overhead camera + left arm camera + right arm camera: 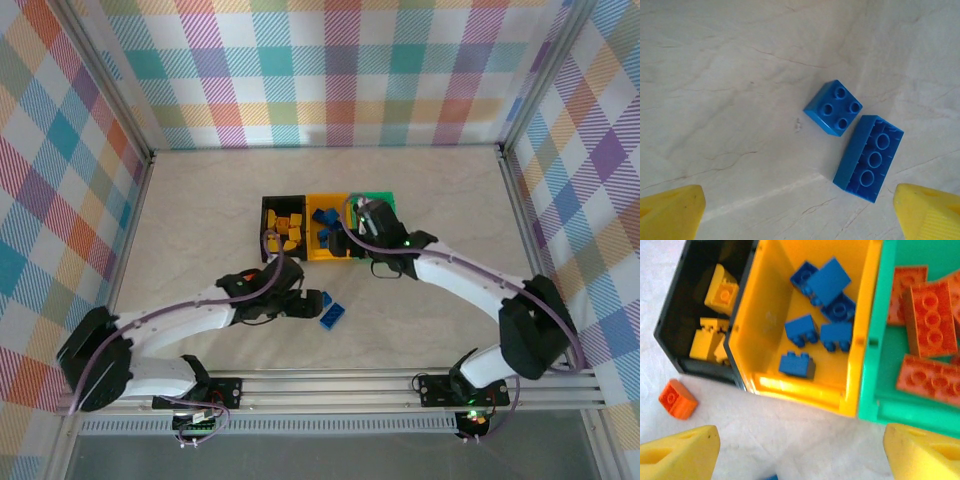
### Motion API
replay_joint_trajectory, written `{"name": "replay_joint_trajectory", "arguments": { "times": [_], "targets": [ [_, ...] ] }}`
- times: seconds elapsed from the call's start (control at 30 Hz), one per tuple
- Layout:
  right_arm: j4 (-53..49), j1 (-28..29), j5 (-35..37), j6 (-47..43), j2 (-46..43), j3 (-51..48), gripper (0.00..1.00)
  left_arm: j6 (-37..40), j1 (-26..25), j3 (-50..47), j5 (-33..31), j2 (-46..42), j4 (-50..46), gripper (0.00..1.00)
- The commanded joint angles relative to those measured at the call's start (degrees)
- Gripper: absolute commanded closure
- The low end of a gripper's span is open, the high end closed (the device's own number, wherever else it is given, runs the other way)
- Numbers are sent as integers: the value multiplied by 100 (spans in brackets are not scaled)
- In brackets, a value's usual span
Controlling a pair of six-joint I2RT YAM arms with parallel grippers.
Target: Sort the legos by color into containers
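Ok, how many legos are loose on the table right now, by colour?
Blue legos: 2
Orange lego: 1, beside the black bin
Yellow: 0 seen
Total: 3 loose in view

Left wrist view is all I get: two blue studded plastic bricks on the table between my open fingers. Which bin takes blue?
Observer: The middle yellow plastic bin; several blue bricks lie in it.
Operator: Anything else loose?
Observer: One small orange-red brick, on the table beside the near corner of the black plastic bin.
Operator: Is the right gripper busy?
Observer: No; the right gripper hangs open and empty, above the right side of the yellow plastic bin.
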Motion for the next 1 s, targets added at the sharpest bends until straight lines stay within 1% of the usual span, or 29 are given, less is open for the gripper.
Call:
{"name": "replay_joint_trajectory", "arguments": {
  "times": [0.0,0.1,0.23,0.3,0.37,0.47,0.53,0.7,0.87,0.93,0.97],
  "targets": [
    [234,35,-24,171,-412,-396,14,431,-156,417,-141,498,197,4],
    [246,36,54,193,-729,-676,15,478,-156,656,-105,954,392,4],
    [218,37,103,209,-1006,-879,14,381,-100,1109,-130,1676,321,6],
    [203,37,149,198,-1085,-953,14,225,-1,1198,-17,1950,359,9],
    [158,30,165,190,-1145,-1009,14,85,87,1254,109,2161,390,12],
    [168,30,191,181,-1241,-1117,14,48,104,1337,65,2342,346,13],
    [209,24,192,186,-1303,-1184,14,18,122,1343,7,2409,292,14],
    [282,26,198,194,-1380,-1255,14,-15,169,1065,-76,2220,137,26],
    [310,23,209,184,-1467,-1297,14,-77,276,655,-171,1817,-1,35],
    [312,22,205,185,-1470,-1298,14,-82,314,554,-206,1645,-51,37],
    [311,25,200,181,-1475,-1288,14,-64,318,530,-191,1564,-59,34]
  ]
}}
